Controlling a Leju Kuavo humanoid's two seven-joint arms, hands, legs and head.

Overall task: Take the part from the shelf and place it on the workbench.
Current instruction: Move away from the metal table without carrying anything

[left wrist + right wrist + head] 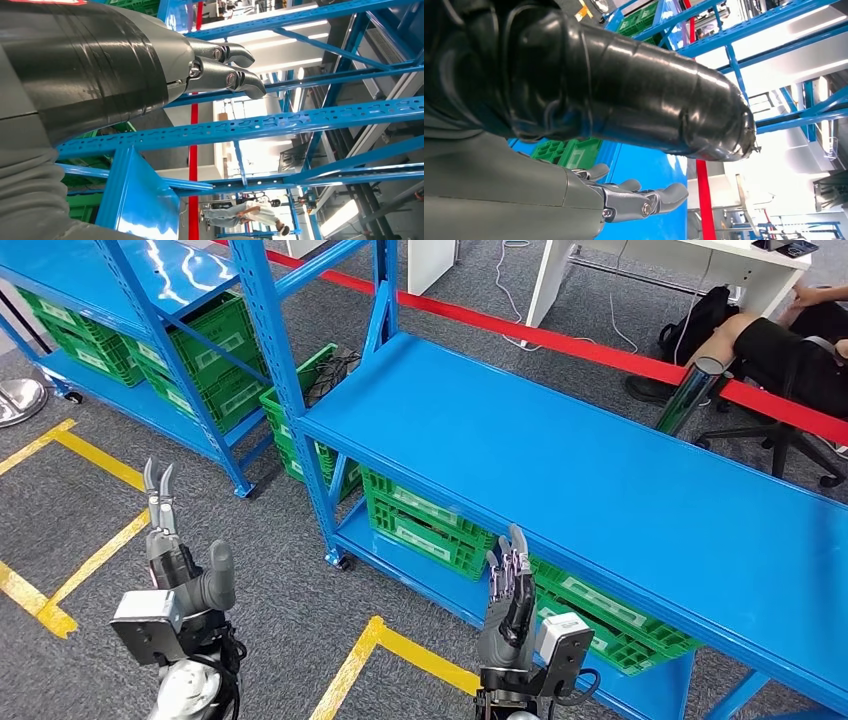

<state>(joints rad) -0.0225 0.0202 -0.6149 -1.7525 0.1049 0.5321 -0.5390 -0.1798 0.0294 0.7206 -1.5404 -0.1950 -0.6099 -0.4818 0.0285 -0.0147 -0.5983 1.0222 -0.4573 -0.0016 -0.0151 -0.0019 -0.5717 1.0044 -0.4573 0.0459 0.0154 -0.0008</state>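
Note:
My left hand (168, 540) is raised over the grey floor, left of the blue shelf (560, 440), with its fingers stretched up and nothing in it. Its fingertips (240, 70) show bare against blue shelf beams. My right hand (512, 590) stands upright in front of the shelf's near edge, fingers extended and empty. Its fingers (644, 197) show spread with the blue shelf top behind them. The shelf's top board is bare. No loose part shows in any view. Green crates (430, 515) sit on the shelf's lower level.
A second blue rack (150, 330) with green crates stands to the left. Yellow floor lines (100, 550) run below my hands. A red barrier tape (600, 355) crosses behind the shelf. A seated person (780, 340) and a white desk (660, 265) are beyond it.

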